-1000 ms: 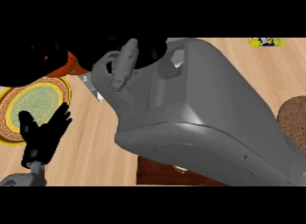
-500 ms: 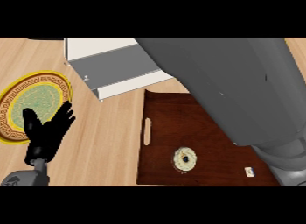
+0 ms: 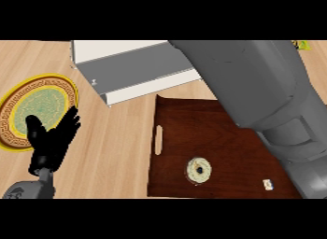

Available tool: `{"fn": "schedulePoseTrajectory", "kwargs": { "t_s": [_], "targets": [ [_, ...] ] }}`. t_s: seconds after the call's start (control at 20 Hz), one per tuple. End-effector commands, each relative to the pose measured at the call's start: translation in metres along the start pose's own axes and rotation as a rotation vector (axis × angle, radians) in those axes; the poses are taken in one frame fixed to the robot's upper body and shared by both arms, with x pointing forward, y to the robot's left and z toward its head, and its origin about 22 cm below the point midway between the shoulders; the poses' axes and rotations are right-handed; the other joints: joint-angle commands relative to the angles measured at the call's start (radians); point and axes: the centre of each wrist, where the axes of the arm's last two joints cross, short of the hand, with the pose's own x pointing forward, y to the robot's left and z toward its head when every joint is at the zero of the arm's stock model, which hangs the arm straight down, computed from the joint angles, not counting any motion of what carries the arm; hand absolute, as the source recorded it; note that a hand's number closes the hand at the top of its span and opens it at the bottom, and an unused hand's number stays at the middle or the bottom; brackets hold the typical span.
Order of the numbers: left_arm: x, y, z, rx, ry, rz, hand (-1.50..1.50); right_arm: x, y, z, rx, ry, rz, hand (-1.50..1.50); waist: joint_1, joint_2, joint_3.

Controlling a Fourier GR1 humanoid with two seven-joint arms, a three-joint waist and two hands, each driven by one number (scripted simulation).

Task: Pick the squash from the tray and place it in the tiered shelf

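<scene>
Counted on the wooden counter [image 3: 118, 154]: one white tiered shelf [image 3: 135, 72]; one dark brown tray [image 3: 215, 140]; one yellow-rimmed patterned plate [image 3: 35, 109]. On the tray, one round cream item [image 3: 200, 170] and one small pale item [image 3: 267, 185] were noted. One black hand [image 3: 53, 142] was seen.

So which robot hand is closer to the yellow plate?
Left. The left robot hand overlaps the plate's lower edge. The right forearm crosses above the tray, its hand hidden.
</scene>
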Motion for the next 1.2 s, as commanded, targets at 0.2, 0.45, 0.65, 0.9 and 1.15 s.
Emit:
{"fn": "schedulePoseTrajectory", "kwargs": {
  "t_s": [0.2, 0.45, 0.65, 0.9, 1.15],
  "targets": [
    [-0.005, 0.006, 0.0, -0.016, 0.037, -0.005, 0.0, -0.022, 0.033, -0.019, -0.036, -0.009, 0.015, 1.5, 0.009, 0.006, -0.004],
    [-0.009, 0.009, 0.001, -0.015, 0.032, -0.009, 0.0, -0.021, 0.017, -0.028, -0.053, -0.021, 0.016, 1.5, 0.013, 0.007, -0.004],
    [-0.004, 0.004, 0.0, -0.008, 0.045, -0.006, 0.0, -0.036, 0.023, -0.03, -0.035, -0.069, -0.044, 1.5, 0.005, 0.004, -0.003],
    [-0.001, -0.007, -0.012, -0.001, 0.045, -0.006, 0.0, -0.034, 0.026, -0.033, -0.009, -0.061, -0.013, 1.5, 0.001, 0.006, -0.004],
    [-0.02, -0.001, -0.005, -0.012, 0.036, -0.017, 0.0, -0.038, 0.037, -0.034, -0.006, -0.063, 0.055, 1.5, 0.007, 0.008, -0.004]
  ]
}}
